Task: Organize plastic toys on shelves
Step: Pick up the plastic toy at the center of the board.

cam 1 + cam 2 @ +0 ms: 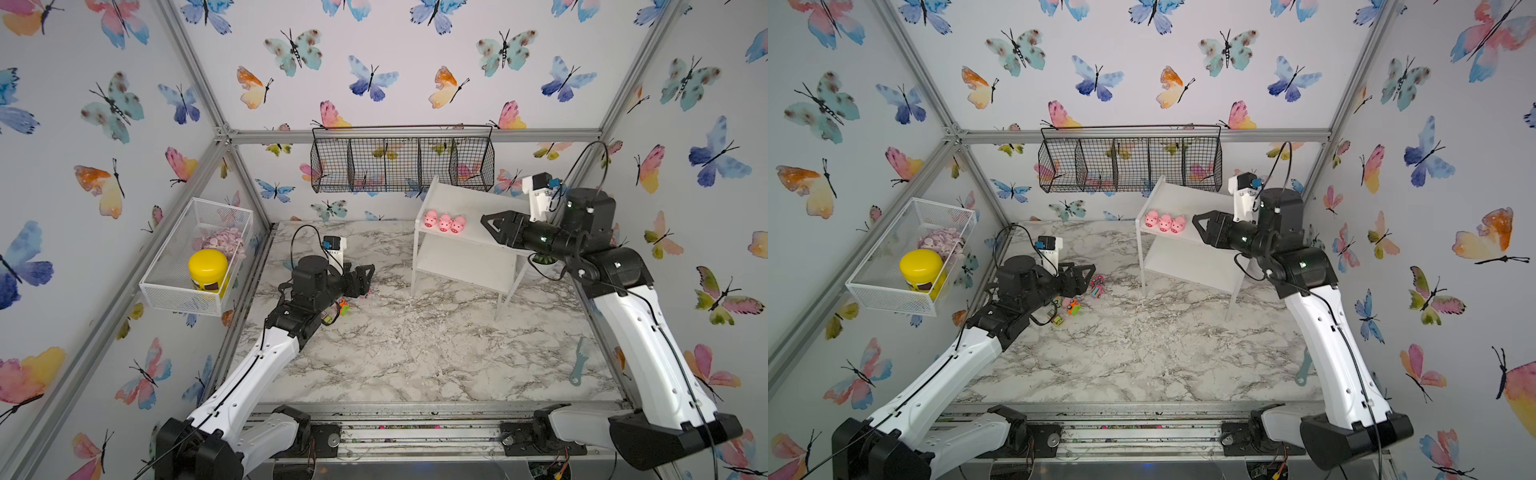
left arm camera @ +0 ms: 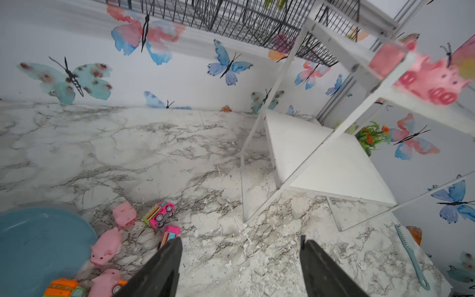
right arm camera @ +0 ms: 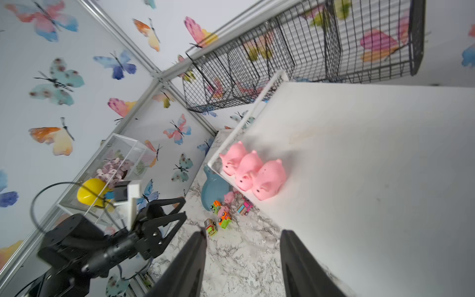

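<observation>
Three pink pigs (image 1: 444, 223) stand in a row at the left end of the top board of the white shelf unit (image 1: 478, 199), snouts facing outward.
The right tool (image 3: 244, 232) hovers near them at the board's front edge, jaws spread and empty. The left tool (image 2: 240, 239), likewise spread and empty, hangs well above the marble worktop (image 1: 415, 357) beside the loose toys: three more pigs (image 2: 105, 246) and small toy trucks (image 2: 159, 213) in pink, orange and green, clustered by a blue pan-shaped dish (image 2: 38, 244), well apart from the shelf unit. A yellow-lidded jar (image 1: 208, 266) in the white mesh basket (image 1: 178, 297) bears a brown label too small to read.
</observation>
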Motion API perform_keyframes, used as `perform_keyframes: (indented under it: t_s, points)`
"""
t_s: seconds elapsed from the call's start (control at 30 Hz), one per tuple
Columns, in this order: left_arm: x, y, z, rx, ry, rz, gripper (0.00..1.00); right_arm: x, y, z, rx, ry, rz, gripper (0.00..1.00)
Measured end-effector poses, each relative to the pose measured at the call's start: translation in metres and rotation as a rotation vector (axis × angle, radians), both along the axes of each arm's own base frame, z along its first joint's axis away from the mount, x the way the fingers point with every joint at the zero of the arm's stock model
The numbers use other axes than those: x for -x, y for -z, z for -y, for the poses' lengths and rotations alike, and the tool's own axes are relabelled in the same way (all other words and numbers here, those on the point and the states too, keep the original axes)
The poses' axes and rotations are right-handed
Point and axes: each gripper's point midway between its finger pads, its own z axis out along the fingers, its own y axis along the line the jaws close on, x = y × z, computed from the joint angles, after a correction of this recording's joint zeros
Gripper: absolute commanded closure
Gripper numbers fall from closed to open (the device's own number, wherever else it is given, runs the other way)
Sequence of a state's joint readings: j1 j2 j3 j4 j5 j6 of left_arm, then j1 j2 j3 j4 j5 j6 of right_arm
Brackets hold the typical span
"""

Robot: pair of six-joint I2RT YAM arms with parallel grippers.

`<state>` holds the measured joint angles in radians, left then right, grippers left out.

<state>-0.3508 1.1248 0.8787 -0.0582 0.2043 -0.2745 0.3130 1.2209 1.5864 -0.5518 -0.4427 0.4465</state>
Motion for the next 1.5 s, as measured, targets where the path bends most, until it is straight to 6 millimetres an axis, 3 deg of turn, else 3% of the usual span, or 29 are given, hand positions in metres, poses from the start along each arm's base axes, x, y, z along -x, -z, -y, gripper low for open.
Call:
perform_keyframes:
  t_s: [0.13, 0.33, 0.47, 0.6, 0.8, 1.2, 1.5]
  points:
    - [-0.010, 0.041, -0.007, -0.028, -0.014, -0.128, 0.26, 0.033, -0.016, -0.005, -0.028, -0.089, 0.187, 0.50]
    - [-0.031, 0.094, -0.015, -0.095, -0.028, -0.335, 0.37, 0.066, -0.009, -0.027, -0.032, -0.229, 0.336, 0.51]
    - [-0.053, 0.122, -0.032, -0.148, -0.065, -0.438, 0.41, 0.085, 0.000, -0.059, -0.013, -0.351, 0.374, 0.51]
    - [-0.061, 0.148, -0.062, -0.209, -0.133, -0.517, 0.41, 0.105, 0.010, -0.091, 0.018, -0.455, 0.399, 0.51]
    - [-0.090, 0.165, -0.080, -0.319, -0.181, -0.539, 0.49, 0.108, 0.028, -0.116, 0.065, -0.510, 0.392, 0.52]
    - [-0.157, 0.192, -0.078, -0.345, -0.226, -0.552, 0.55, 0.106, 0.035, -0.122, 0.088, -0.518, 0.392, 0.54]
    - [-0.171, 0.210, -0.076, -0.324, -0.250, -0.596, 0.58, 0.105, 0.036, -0.122, 0.088, -0.511, 0.387, 0.54]
